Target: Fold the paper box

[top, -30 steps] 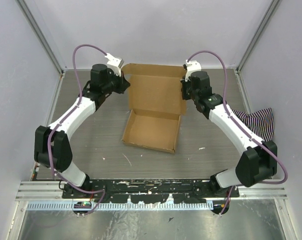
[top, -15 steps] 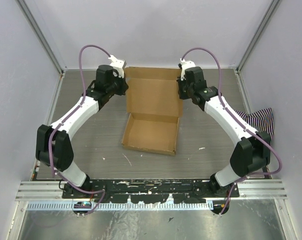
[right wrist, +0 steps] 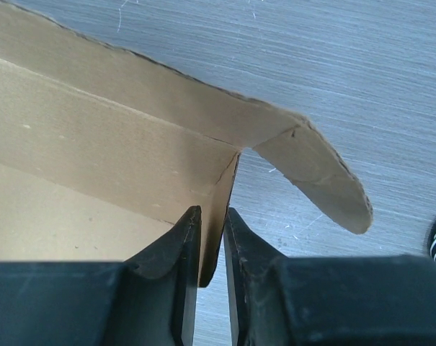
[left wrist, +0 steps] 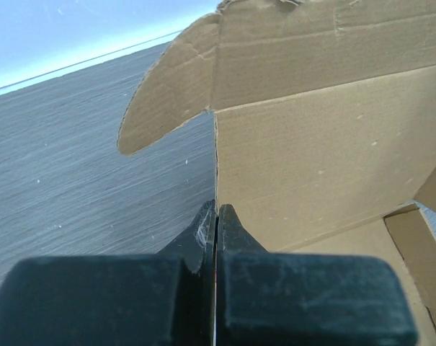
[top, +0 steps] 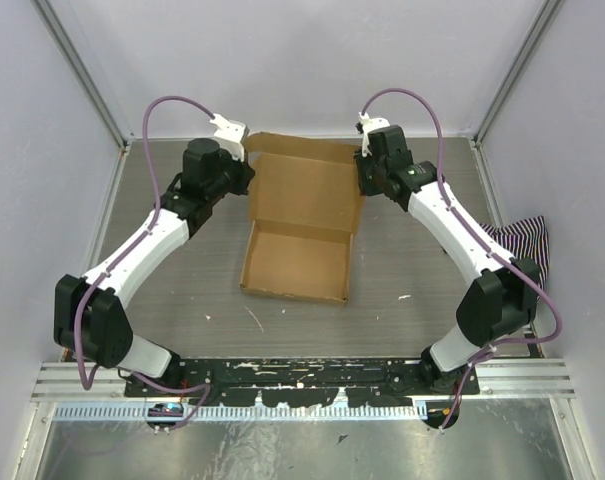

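Centrally: paper box (top: 300, 225) on table (top: 182, 280), lid raised at far side. Left gripper (left wrist: 216, 216) pinched tight on lid's left edge. Right gripper (right wrist: 212, 216) slightly parted, straddling right edge.

Bright even light, soft shadows; left gripper (left wrist: 216, 210) slightly blurred
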